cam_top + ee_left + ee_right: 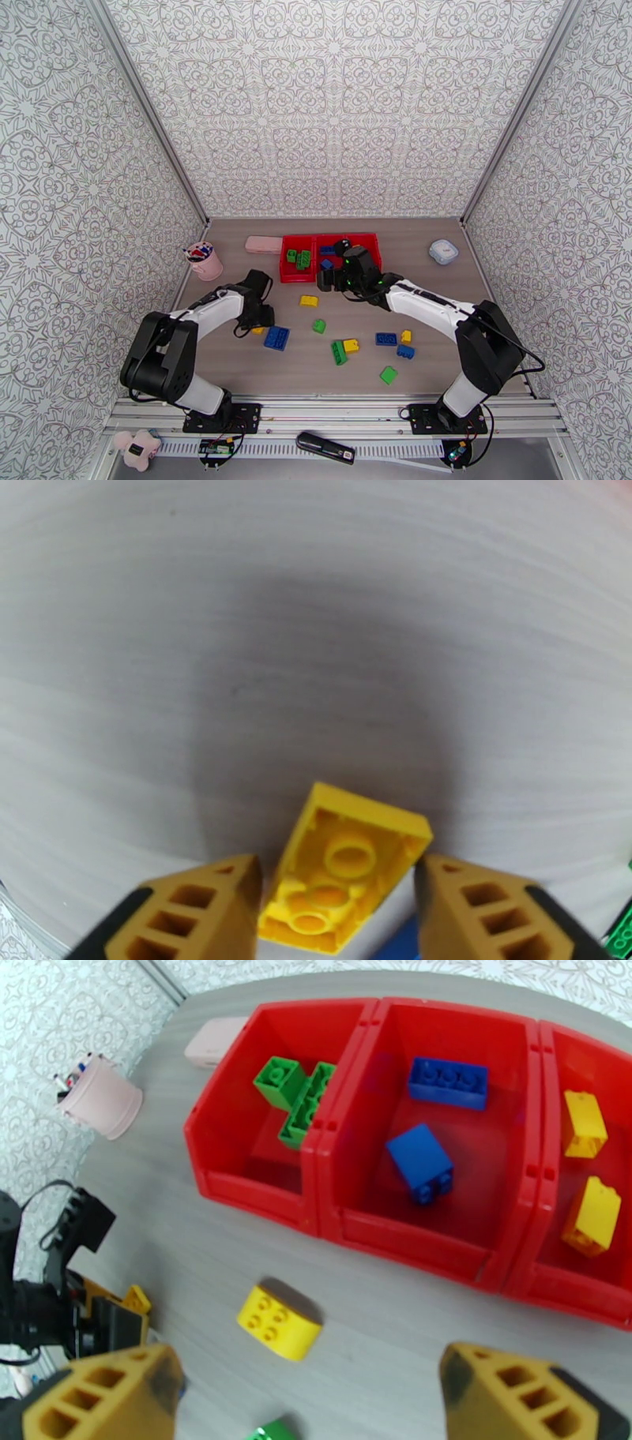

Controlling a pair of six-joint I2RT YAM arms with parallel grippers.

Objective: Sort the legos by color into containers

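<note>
Keep the left tool (338, 875) – jaws closed, already pinching – on the upturned yellow lego (347, 859) (right tool (308, 1359) gapes empty).

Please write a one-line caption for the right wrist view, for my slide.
Open right gripper faces three joined red plastic bins: green studded bricks left, blue bricks middle, yellow bricks right.

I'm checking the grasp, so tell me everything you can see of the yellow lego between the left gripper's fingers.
The yellow lego is an oblong brick of glossy plastic. It is turned so that its hollow underside faces the left wrist camera, with round inner tubes showing. It is held above the grey table between the left gripper's fingers, which flank it closely. They touch it. A blue piece peeks out by its lower edge.
</note>
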